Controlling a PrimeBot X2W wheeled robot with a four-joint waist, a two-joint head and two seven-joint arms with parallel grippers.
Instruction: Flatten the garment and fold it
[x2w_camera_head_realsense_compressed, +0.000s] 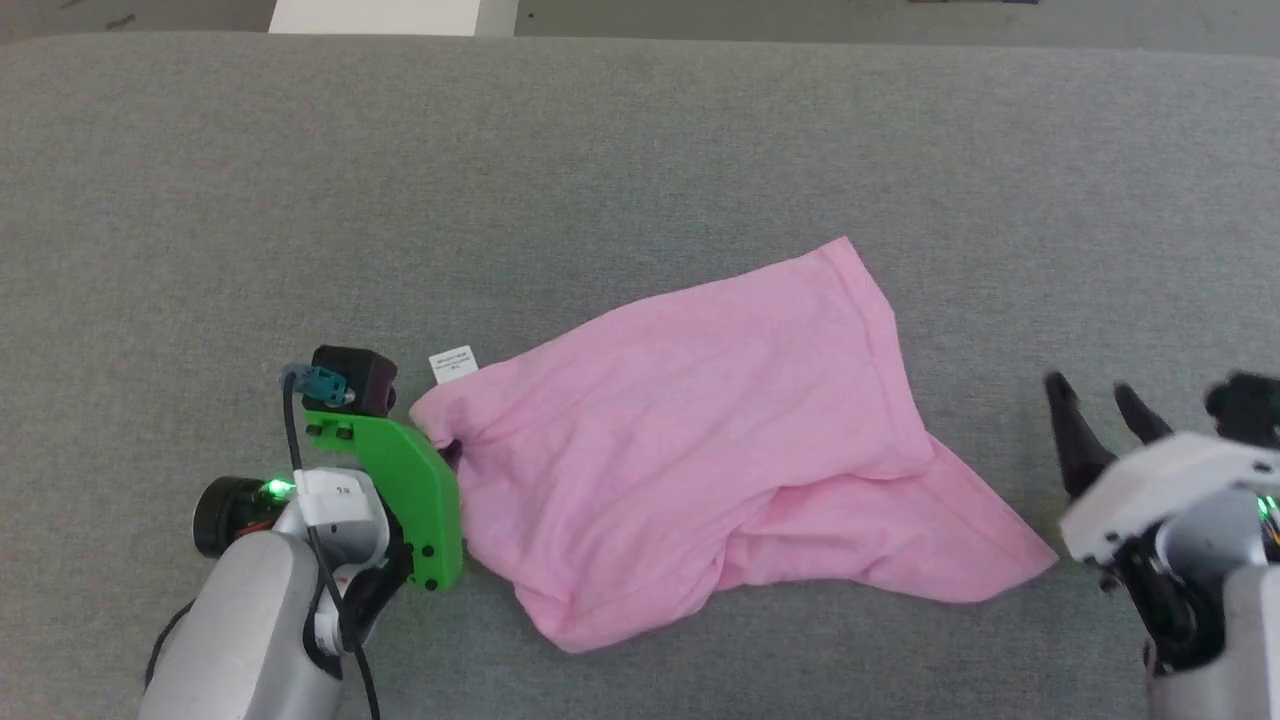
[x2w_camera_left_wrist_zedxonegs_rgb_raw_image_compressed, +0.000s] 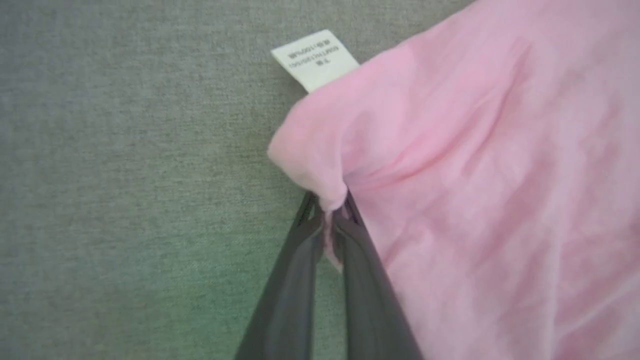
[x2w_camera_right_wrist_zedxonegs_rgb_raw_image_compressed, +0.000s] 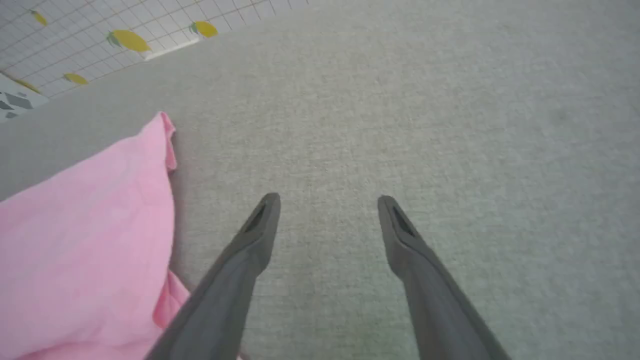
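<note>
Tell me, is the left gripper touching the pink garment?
Touching. The left wrist view shows the left gripper shut on a bunched corner of the garment, fabric pinched between its fingers.

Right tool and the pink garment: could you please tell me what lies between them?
Bare grey surface lies between the open right tool and the garment, as the head view shows.

Pink garment (x2w_camera_head_realsense_compressed: 700, 430) with white label (x2w_camera_head_realsense_compressed: 453, 364), grey tabletop (x2w_camera_head_realsense_compressed: 640, 150), dark grey fingers (x2w_camera_right_wrist_zedxonegs_rgb_raw_image_compressed: 260, 235) on my right tool (x2w_camera_right_wrist_zedxonegs_rgb_raw_image_compressed: 327, 205), green bracket (x2w_camera_head_realsense_compressed: 410, 480).
</note>
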